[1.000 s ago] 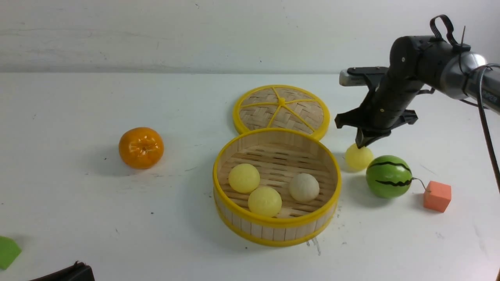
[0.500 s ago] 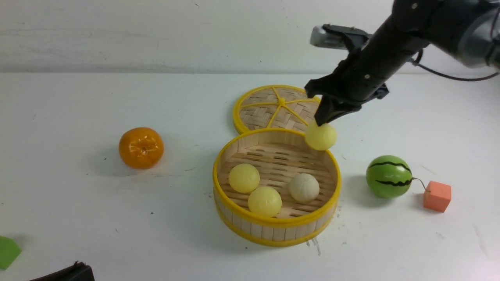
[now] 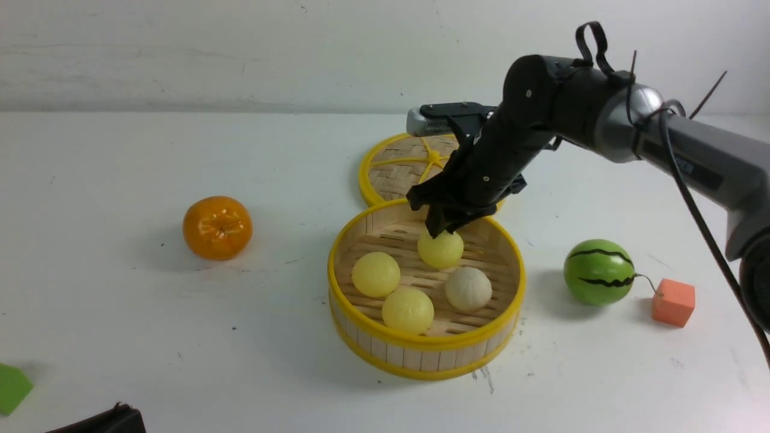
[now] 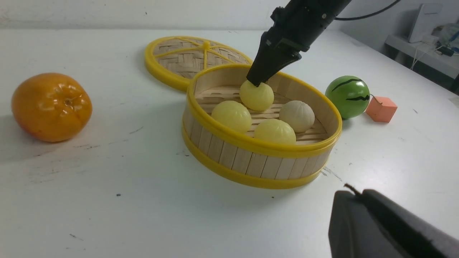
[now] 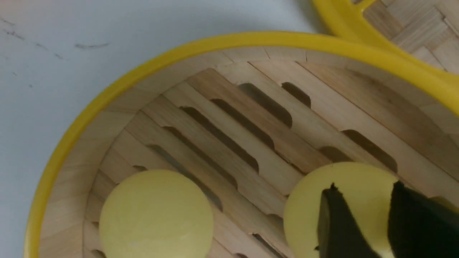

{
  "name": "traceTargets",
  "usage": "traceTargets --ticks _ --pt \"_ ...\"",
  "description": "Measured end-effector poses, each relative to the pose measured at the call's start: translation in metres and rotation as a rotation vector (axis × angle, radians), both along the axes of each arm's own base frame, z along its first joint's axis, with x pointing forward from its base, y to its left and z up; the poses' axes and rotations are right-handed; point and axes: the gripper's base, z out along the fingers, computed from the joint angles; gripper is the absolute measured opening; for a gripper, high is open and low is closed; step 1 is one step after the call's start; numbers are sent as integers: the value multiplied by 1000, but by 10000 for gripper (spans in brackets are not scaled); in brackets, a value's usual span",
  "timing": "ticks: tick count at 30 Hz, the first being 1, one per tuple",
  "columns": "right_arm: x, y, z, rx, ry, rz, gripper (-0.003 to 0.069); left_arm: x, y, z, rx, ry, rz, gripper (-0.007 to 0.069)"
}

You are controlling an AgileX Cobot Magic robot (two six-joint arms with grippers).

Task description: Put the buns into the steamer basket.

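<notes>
"Yellow bun [image 3: 441,251]'s moved into the steamer basket [image 3: 427,343]?"
"Yes, beneath the right tool [image 5: 364,188], parted partway, not pinching. Three other buns [image 3: 408,311] sit nearer us; woven lid [image 3: 394,174] behind it. Left tool [image 4: 353,193]'s opening? Barely open."

Three small, smooth, pale yellow round buns [image 3: 376,275] and one off-white beige round bun [image 3: 468,289] sit apart inside the round, shallow bamboo steamer basket [image 3: 426,343]. The basket stands upright on its base, open-topped, with yellow rims, a slatted wooden floor and an upright slat wall.
</notes>
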Motion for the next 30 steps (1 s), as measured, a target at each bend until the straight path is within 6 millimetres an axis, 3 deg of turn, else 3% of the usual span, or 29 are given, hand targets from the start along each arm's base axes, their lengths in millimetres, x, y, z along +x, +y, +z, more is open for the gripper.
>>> traceTargets --ticks 2,4,5,6,9,10,13,14,16,17,20,23,30 --pt "-7 -2 16 -12 4 28 337 0 0 0 0 0 0 17" --pt "-17 -6 41 -15 -11 43 372 0 0 0 0 0 0 17" --pt "-17 -6 41 -14 -11 42 374 0 0 0 0 0 0 17" --pt "-28 -13 68 -25 -28 35 377 0 0 0 0 0 0 17" --pt "-56 -30 118 -64 -63 -25 339 0 0 0 0 0 0 17" --pt "-73 -41 143 -76 -98 -72 296 0 0 0 0 0 0 17" --pt "-91 -51 159 -85 -114 -116 240 0 0 0 0 0 0 17" --pt "-110 -61 168 -91 -114 -150 192 0 0 0 0 0 0 17" --pt "-139 -75 175 -94 -99 -193 136 0 0 0 0 0 0 17" --pt "-142 -76 172 -99 -86 -195 127 0 0 0 0 0 0 17" --pt "-182 -93 164 -118 -33 -238 88 0 0 0 0 0 0 17" --pt "-218 -108 151 -115 -34 -249 80 0 0 0 0 0 0 17" --pt "-273 -129 124 -91 -39 -269 80 0 0 0 0 0 0 17"
